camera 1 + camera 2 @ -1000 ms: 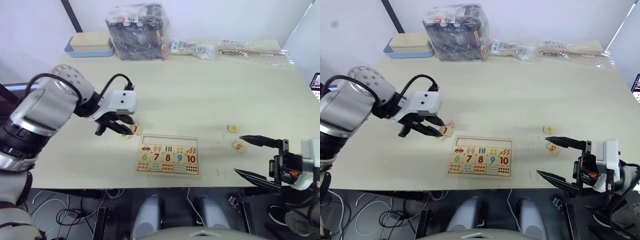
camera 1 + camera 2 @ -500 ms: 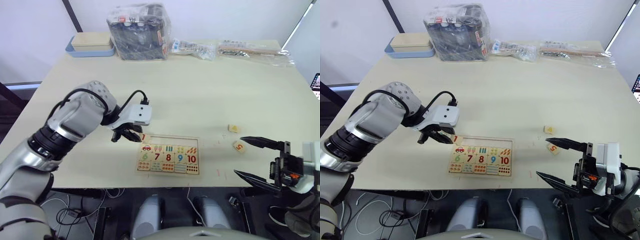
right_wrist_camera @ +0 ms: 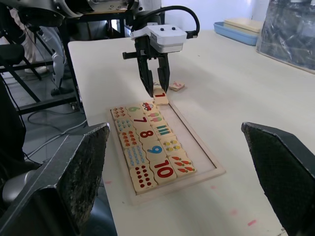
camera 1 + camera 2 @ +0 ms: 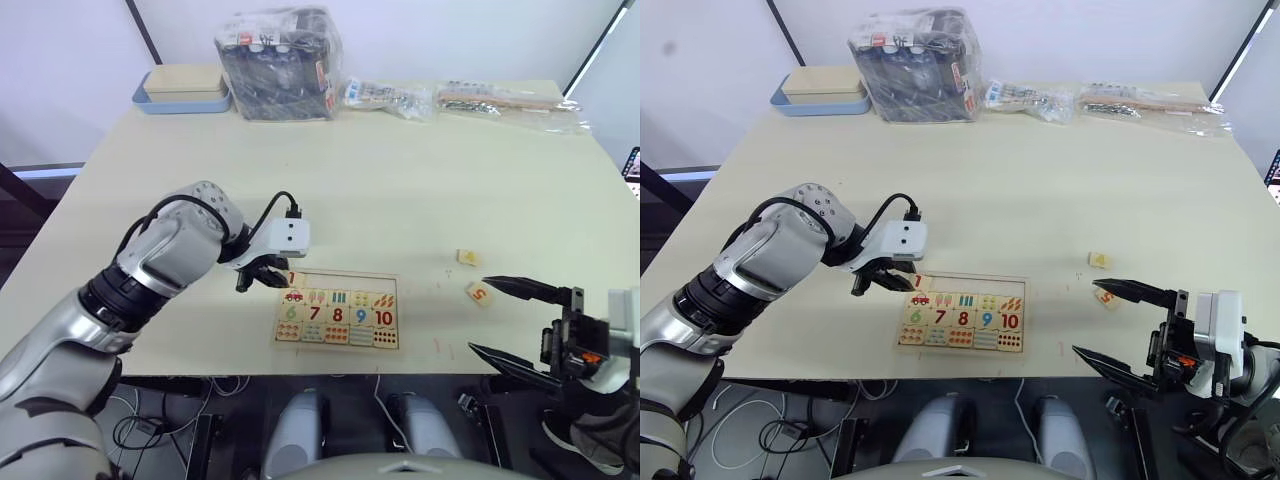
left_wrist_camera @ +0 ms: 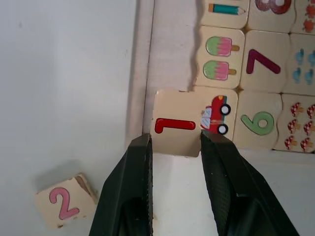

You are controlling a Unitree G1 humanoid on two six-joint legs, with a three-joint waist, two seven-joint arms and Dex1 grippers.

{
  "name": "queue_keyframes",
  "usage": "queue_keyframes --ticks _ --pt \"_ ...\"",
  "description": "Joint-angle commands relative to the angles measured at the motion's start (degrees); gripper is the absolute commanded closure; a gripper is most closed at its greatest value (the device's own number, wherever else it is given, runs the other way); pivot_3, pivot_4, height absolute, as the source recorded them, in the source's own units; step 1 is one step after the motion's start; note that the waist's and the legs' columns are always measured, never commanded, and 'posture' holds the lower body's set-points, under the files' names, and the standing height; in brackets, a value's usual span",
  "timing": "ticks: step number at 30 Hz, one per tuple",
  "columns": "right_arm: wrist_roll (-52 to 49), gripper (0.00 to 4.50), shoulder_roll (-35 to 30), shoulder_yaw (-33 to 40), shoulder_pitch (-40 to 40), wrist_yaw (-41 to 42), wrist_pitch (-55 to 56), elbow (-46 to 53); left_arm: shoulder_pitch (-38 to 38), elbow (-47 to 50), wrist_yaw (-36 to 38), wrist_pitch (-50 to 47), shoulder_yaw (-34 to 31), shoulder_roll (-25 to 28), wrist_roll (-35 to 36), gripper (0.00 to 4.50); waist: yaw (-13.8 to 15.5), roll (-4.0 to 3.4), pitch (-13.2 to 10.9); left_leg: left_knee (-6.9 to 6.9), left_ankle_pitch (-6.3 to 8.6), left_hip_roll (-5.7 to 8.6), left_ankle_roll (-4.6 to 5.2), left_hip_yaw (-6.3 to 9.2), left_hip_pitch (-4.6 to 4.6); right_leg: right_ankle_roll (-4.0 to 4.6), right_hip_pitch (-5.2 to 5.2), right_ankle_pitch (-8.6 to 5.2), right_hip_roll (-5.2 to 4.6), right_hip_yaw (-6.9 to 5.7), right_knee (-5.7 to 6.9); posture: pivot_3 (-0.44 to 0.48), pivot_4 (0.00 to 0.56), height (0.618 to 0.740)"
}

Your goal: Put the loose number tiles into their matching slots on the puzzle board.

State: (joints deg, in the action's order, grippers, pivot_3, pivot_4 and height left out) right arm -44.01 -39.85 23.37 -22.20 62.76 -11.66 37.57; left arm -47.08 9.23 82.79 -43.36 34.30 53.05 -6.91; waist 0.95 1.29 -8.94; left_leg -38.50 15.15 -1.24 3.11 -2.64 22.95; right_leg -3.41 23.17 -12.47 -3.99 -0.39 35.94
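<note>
Holding the "1" tile point(image 5: 173, 129) pinched between its fingers, the left gripper point(image 5: 175, 147) hangs over the far-left corner of the puzzle board point(image 4: 336, 309), at centre frame, the tile overlapping the car square and not yet seated. The board's top row of slots looks bare, so none of the five seems placed. Four loose tiles are visible: this one, a "2" tile point(image 5: 66, 205) beside the board, a "5" tile point(image 4: 477, 293) and another tile point(image 4: 466, 257) at right. The right gripper point(image 4: 505, 321), lower right, is spread wide and empty.
</note>
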Motion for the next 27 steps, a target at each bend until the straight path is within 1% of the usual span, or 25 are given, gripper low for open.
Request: queue_keyframes --ticks 1,13,27 --pt "-0.64 0.0 0.27 1.54 -0.38 0.11 1.51 1.52 -0.34 -0.2 -0.72 0.2 -0.57 -0.29 -1.01 3.58 -0.02 0.0 0.0 0.0 0.0 0.0 0.0 0.0 0.0 0.0 0.0 0.0 0.0 0.0 0.0 0.0 0.15 0.74" --pt "-0.24 0.0 0.44 1.42 -1.56 0.12 2.45 1.72 0.44 -1.33 -1.9 1.62 -0.18 -1.7 -2.12 3.58 0.01 0.0 0.0 -0.01 0.0 0.0 0.0 0.0 0.0 0.0 0.0 0.0 0.0 0.01 0.02 0.0 0.15 0.74" --pt "0.47 0.0 1.25 0.97 -2.31 1.11 3.65 0.69 2.35 3.21 -1.58 0.66 -0.17 -1.18 -3.11 3.58 0.04 0.0 0.02 -0.01 0.0 0.0 0.0 0.0 -0.01 0.01 -0.01 0.01 0.0 0.02 0.03 0.0 0.15 0.74"
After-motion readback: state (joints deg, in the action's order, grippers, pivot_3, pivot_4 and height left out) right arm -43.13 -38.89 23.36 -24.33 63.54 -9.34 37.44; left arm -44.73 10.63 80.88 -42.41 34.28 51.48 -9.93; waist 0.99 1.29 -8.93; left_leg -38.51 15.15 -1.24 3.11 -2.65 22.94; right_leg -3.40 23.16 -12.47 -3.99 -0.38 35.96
